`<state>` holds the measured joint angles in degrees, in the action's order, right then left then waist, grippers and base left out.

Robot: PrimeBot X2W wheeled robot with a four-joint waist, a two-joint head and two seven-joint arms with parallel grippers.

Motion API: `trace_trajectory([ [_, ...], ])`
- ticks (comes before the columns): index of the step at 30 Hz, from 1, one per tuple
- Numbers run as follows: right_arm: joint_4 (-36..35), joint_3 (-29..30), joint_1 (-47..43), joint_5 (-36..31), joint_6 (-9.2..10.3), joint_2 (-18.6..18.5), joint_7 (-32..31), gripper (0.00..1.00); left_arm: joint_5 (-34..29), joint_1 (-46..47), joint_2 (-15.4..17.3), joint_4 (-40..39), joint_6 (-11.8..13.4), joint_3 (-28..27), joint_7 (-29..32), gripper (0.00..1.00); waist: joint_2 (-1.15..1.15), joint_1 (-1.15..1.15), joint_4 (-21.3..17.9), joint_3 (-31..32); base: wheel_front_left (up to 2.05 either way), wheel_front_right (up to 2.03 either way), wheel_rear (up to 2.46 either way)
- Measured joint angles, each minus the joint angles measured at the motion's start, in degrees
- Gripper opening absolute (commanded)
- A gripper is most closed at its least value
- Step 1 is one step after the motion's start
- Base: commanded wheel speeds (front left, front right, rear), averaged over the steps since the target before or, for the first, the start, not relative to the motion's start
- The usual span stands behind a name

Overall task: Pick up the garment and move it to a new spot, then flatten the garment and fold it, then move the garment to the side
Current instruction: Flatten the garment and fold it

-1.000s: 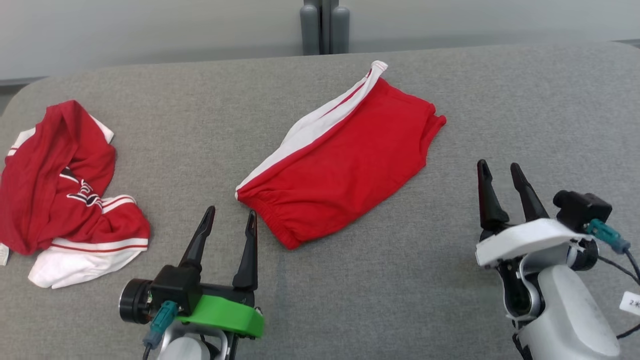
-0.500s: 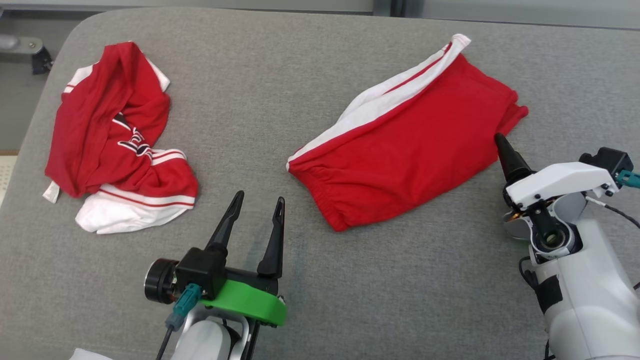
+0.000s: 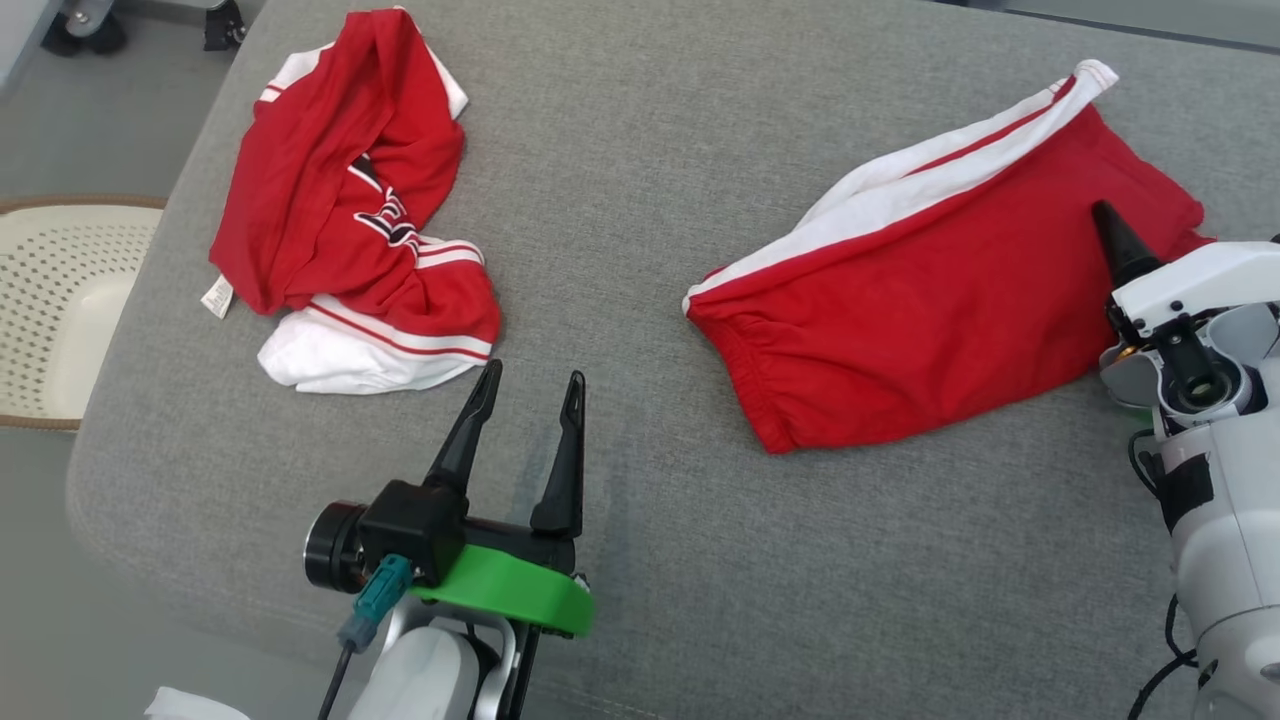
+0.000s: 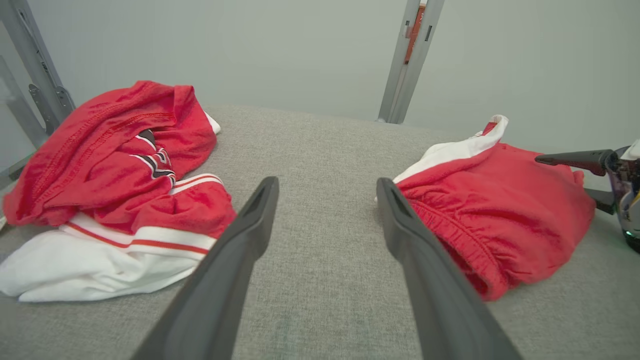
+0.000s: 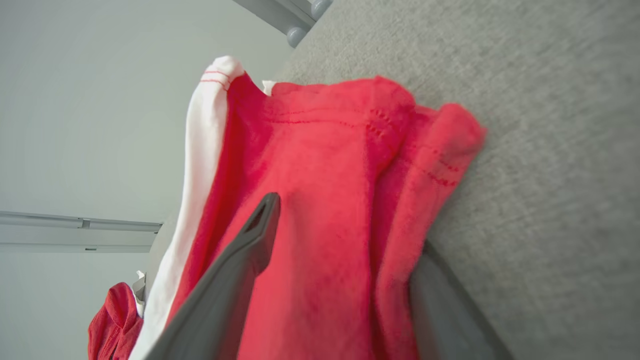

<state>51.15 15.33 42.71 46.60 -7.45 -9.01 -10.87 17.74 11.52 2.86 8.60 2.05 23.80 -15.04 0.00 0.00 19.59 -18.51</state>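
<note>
The left gripper [image 3: 534, 372] has two long dark fingers [image 3: 462, 440], narrow at the tips, on a black block [image 3: 415, 520]. This block sits just above a green bracket [image 3: 500, 600] with a rounded edge. Just left of the green bracket are a black round cylinder [image 3: 330, 547] and a teal plug [image 3: 375, 600] with a dark cable [image 3: 335, 680]; below it is a pale grey forearm [image 3: 425, 680]. Far right of it, the right gripper [image 3: 1120, 245] has a white bracket [image 3: 1200, 280] with small dark screws, and a black band [image 3: 1185, 490] goes around its pale arm.

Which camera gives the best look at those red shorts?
The head view: the red shorts lie almost whole from above, white stripe and waistband included. The left wrist view sees them low, waistband end first; the right wrist view, a blurry close-up of the hem.
</note>
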Motion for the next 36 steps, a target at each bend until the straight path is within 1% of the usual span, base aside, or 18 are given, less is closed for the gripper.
trace_trajectory([
  [7, 4.55, 0.20, 4.28, -2.27, -0.01, -1.86, -0.23, 1.00, 0.53, 0.32, 0.00, -0.41, 0.24, 0.60, -0.01, 1.00, 0.00, 0.00, 2.53, -1.43, 0.00, 0.00, 0.00],
  [8, 5.33, 0.19, 4.83, -2.77, -0.02, -2.16, -0.15, 0.85, 0.56, 0.34, 0.00, -0.41, 0.25, 0.67, 0.00, 1.00, 0.00, 0.00, 2.73, -1.58, 0.00, 0.00, 0.00],
  [9, 5.92, 0.18, 5.27, -3.37, -0.07, -2.47, 0.37, 0.00, 0.57, 0.35, 0.00, -0.41, 0.26, 0.70, 0.00, 1.00, 0.00, 0.00, 2.86, -1.68, 0.00, 0.00, 0.00],
  [14, 7.72, 0.26, 6.87, -3.91, -0.10, -1.90, 2.85, 0.00, 0.69, 0.42, 0.00, -0.26, 0.25, 0.78, -0.01, 1.00, 0.00, 0.00, 2.46, -1.50, 0.00, 0.00, 0.00],
  [18, 7.39, -0.65, 6.58, -3.52, -0.10, -0.73, 4.42, 0.00, 0.35, 0.42, -0.01, -0.01, 0.00, 0.64, -0.01, 1.00, 0.00, 0.00, 1.26, -1.01, 0.00, 0.00, 0.00],
  [23, 5.92, -1.27, 4.66, -1.94, -0.12, -0.25, 7.05, 0.00, -0.13, 0.41, -0.01, 0.24, -0.25, 0.18, 0.00, 1.00, 0.00, 0.00, -0.68, -0.04, 0.00, 0.00, 0.00],
  [30, 2.47, -1.60, -2.11, -0.83, -0.15, -0.33, 13.28, 0.00, -1.40, -0.70, -0.02, 0.63, -1.01, -1.66, -0.01, 1.00, 0.00, 0.01, -4.57, 2.23, 0.00, 0.00, 0.00],
  [36, -1.58, -0.57, -10.15, -0.30, -0.14, 0.04, 18.59, 0.00, -2.96, -1.74, -0.03, 0.30, -1.79, -3.86, -0.01, 1.00, 0.00, 0.01, -9.28, 4.30, 0.00, 0.00, 0.00],
])
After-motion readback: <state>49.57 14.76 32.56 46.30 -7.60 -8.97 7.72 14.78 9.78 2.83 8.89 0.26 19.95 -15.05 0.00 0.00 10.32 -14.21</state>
